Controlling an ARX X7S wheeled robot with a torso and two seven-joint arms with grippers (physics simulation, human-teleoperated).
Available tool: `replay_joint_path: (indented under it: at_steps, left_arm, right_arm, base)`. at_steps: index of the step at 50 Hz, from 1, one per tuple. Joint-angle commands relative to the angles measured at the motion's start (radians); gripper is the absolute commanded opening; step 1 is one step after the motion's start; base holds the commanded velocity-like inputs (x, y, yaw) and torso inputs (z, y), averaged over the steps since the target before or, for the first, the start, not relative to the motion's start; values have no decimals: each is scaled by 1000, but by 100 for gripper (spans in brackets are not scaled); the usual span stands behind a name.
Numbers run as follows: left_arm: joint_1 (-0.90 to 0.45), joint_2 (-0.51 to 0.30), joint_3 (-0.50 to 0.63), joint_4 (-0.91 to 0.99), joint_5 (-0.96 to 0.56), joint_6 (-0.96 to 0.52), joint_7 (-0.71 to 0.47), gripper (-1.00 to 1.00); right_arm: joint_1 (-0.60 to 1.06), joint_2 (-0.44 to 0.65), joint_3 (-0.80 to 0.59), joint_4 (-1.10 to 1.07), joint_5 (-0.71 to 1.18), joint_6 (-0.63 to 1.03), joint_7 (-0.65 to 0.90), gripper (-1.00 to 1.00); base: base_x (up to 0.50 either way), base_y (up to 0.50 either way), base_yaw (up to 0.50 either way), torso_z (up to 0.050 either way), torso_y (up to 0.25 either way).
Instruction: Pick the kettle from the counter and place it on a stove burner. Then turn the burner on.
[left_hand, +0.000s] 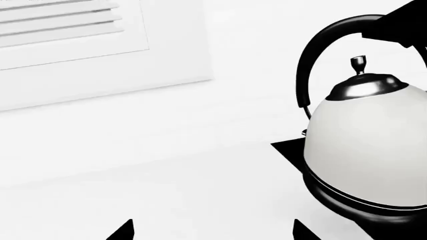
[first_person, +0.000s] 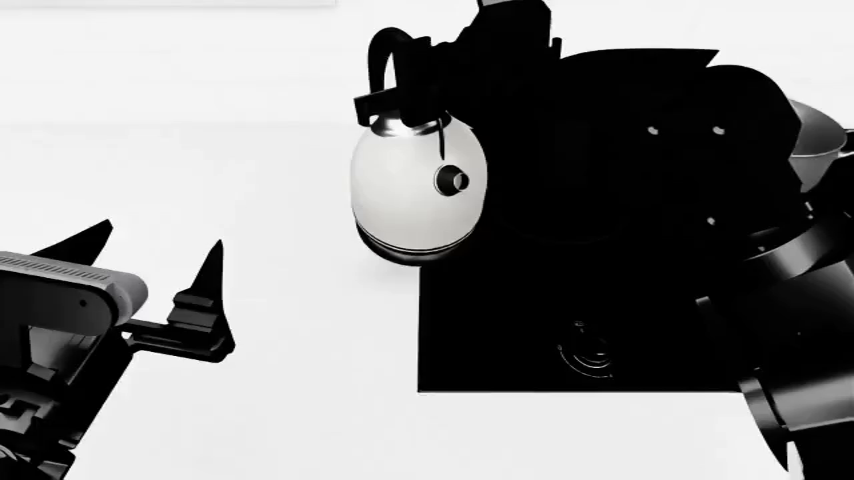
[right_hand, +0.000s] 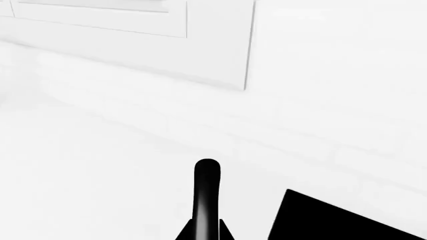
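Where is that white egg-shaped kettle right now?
In the head view the white egg-shaped kettle sits at the left edge of the glossy black glass cooktop, its arched handle gripped by the right gripper.

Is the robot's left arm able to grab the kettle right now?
Probably not. The right gripper is shut on the kettle handle, carrying it at the cooktop edge. The left gripper sits open, apart from it over the counter.

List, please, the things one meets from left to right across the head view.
left gripper → kettle → black glass cooktop → control dial → right arm
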Motion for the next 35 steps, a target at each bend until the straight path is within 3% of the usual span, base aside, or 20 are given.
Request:
replay_joint_path:
  at_steps: [1,35]
  left_arm:
    - [-5,-3,3,-4,-2,2,2,100]
    - [-17,-6,17,-3,-7,2,-6,100]
  right_arm:
    - [10,2,13,-2,-22,-3,4,-100]
    - [-1,20,9,-10,-32,-25,-2,-100]
  base:
    - [0,-172,0,0,10]
    - [0,-161,0,0,1]
